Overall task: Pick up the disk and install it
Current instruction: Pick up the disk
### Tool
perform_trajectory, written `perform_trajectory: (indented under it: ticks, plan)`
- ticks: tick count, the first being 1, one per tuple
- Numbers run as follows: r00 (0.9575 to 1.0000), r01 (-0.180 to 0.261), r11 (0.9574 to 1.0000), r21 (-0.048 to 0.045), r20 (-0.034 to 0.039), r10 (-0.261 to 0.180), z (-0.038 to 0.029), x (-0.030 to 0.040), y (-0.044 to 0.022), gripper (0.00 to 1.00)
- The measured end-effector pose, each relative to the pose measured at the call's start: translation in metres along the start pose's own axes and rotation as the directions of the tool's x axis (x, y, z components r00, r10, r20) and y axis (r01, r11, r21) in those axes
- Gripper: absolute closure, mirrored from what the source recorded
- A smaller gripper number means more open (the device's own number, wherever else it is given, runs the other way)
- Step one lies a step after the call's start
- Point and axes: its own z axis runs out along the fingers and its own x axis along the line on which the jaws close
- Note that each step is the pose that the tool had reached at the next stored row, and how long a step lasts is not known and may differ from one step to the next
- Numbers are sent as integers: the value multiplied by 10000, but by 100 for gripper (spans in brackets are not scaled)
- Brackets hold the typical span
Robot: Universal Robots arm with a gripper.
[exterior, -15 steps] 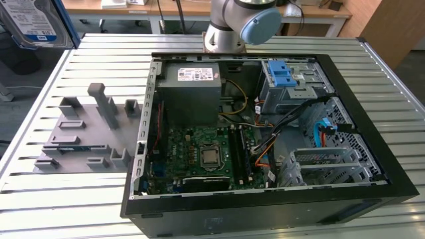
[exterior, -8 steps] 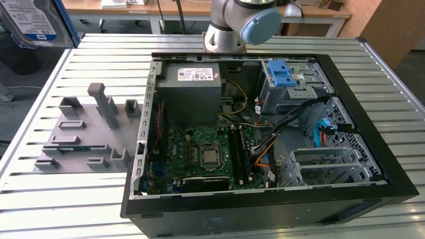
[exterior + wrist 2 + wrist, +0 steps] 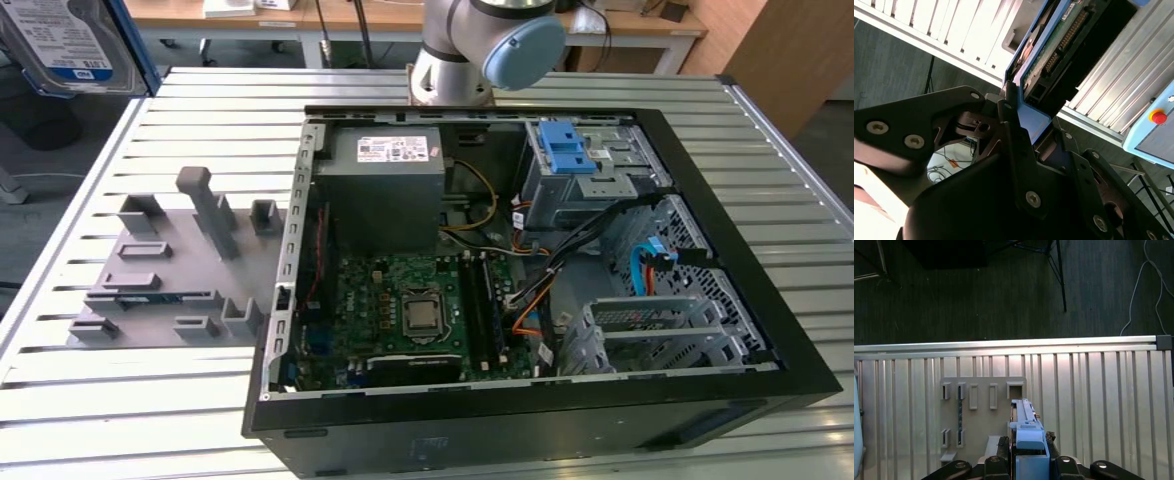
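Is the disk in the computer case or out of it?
Out. The hand grips the disk in the air, to the exterior view's left of the open case.

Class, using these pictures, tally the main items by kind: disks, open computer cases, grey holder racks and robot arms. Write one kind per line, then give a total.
disk, clamped in the gripper: 1
open computer case: 1
grey holder rack: 1
robot arm: 1
Total: 4
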Motion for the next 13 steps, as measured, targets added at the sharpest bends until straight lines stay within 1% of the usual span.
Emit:
perform_trajectory:
  ticks: [13]
  plan:
    - [10000, 0, 10000, -1, 4, 0, 0, 0, -1, 63]
